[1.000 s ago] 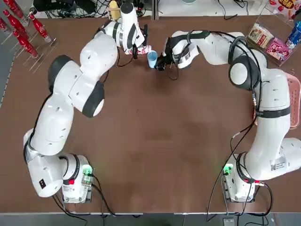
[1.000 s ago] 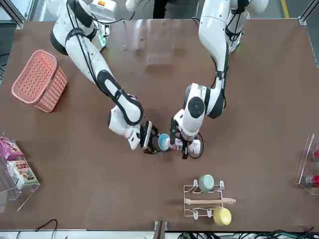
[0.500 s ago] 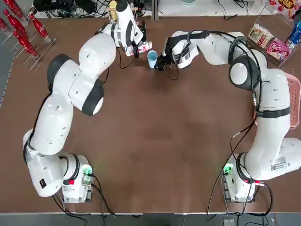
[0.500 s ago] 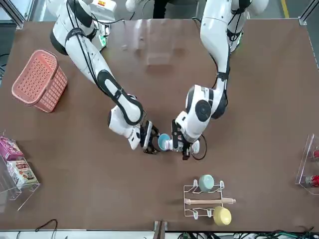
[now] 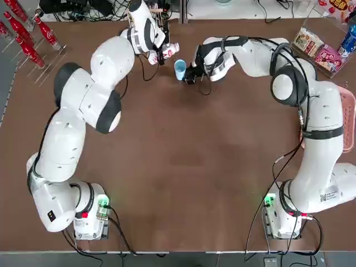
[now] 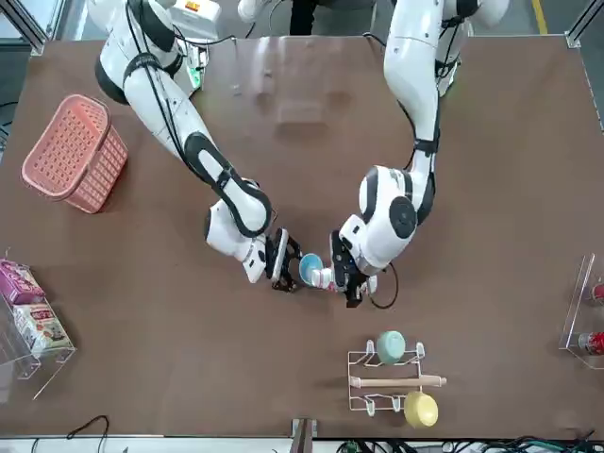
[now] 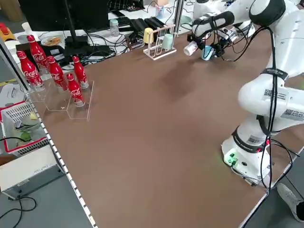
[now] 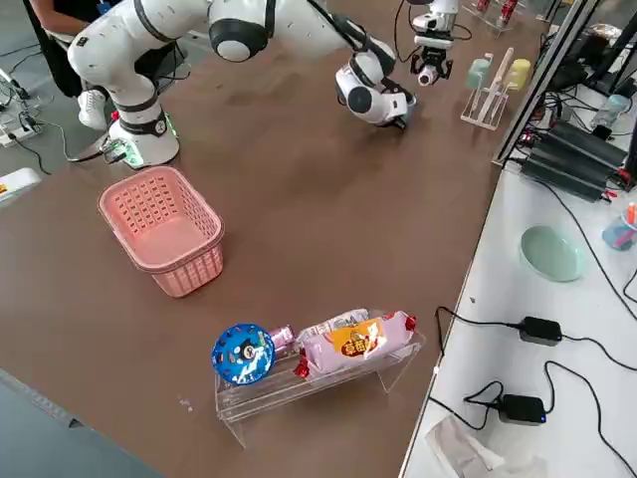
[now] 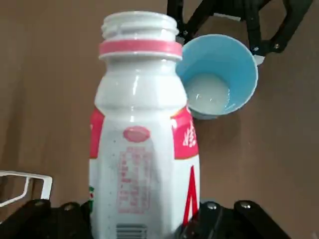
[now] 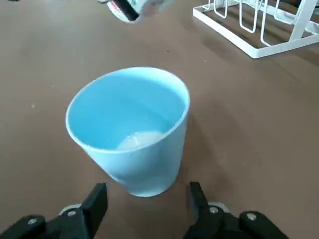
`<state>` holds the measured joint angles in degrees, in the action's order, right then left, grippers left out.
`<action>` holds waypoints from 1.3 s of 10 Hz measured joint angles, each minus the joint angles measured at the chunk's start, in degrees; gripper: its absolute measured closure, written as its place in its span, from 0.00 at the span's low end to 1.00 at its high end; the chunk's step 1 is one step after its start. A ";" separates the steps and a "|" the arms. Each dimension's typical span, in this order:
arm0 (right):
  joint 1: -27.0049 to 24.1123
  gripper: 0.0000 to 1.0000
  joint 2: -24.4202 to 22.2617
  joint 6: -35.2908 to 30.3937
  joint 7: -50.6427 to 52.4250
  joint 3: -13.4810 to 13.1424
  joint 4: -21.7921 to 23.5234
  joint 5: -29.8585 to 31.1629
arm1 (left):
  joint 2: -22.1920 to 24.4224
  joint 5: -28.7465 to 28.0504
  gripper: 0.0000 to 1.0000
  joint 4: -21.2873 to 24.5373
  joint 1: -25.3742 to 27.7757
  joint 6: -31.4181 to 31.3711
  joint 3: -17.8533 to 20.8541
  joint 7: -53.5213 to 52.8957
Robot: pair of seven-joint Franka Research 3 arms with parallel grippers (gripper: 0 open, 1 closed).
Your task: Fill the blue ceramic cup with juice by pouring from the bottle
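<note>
Light, squeezy bottle (image 9: pixel 142 124), I reckon
Left fingers (image 9: pixel 214 219) grip its body, right fingers (image 10: pixel 94 206) open by cup (image 10: pixel 162 164), counter's (image 5: pixel 183 167) 12 o'clock; draw right fingers away from cup gently.

Table (image 5: pixel 183 167): brown top. Floor (image 7: pixel 52 204): grey, beyond the table's edge at six o'clock in the top view. Side bench (image 8: pixel 557 329): white, at three o'clock in the right side view. Monitor (image 7: pixel 66 16): dark, at eleven o'clock in the left side view. White box (image 7: pixel 28 171): on the floor, nine o'clock there.
</note>
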<state>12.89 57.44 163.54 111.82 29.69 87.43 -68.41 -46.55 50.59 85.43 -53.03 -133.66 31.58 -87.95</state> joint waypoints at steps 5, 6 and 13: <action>-1.06 0.00 -0.12 0.11 0.00 0.84 0.34 -0.13 | 7.12 4.31 0.59 2.34 7.99 8.56 -2.05 -11.09; -2.15 0.00 -0.49 0.11 0.00 1.43 0.72 -0.19 | 9.95 4.85 0.59 4.50 12.79 8.83 -6.19 -14.72; -15.12 0.00 -13.69 -1.68 3.09 3.29 9.66 8.99 | 19.40 4.48 0.59 13.27 56.90 31.31 -32.92 -36.52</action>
<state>-2.23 43.75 161.85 114.91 32.98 97.09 -59.42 -27.15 55.07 98.70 3.87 -102.35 -1.34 -124.48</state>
